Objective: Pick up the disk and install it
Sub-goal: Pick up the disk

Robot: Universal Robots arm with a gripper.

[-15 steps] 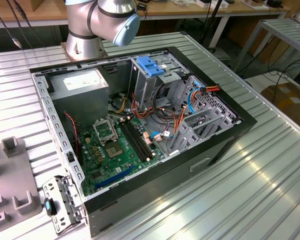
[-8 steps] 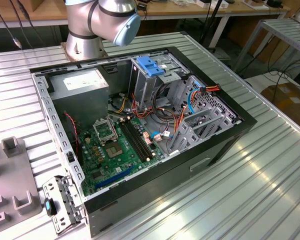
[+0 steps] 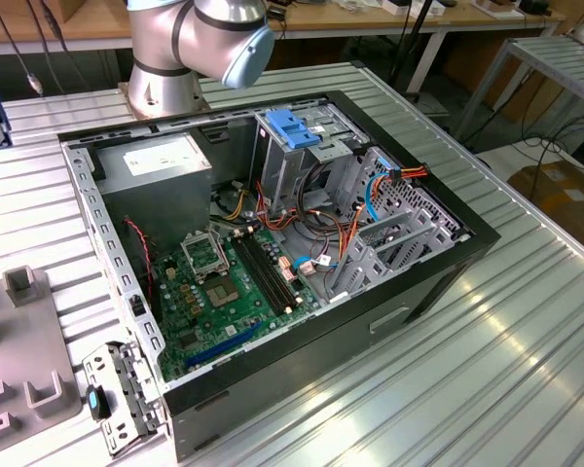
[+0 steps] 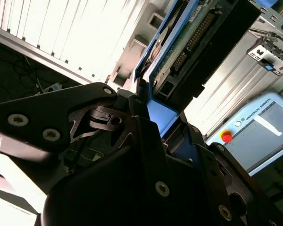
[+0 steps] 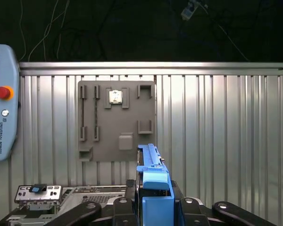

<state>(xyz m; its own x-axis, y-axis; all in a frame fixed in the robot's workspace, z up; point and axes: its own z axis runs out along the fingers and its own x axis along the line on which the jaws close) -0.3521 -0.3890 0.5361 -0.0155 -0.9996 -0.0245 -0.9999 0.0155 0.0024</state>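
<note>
- Table [image 3: 506, 370]: it carries the open case [image 3: 302, 375], where the disk is meant to go.
- Disk [image 5: 151, 165]: it is held up over the table and looks clear of the case. In the first wrist view you see it edge-on.
- Its long axis runs straight out from the claw, and the free end points away from the wrist.
- Expect a stiff, dense metal body. The bare circuit board on one face looks fragile, and the smooth blue frame may slip.
- Hold it by the frame's end, not the board.
- Claw [image 5: 154, 200]: it is pinching the disk's near end, with its flat faces between the fingers.
</note>
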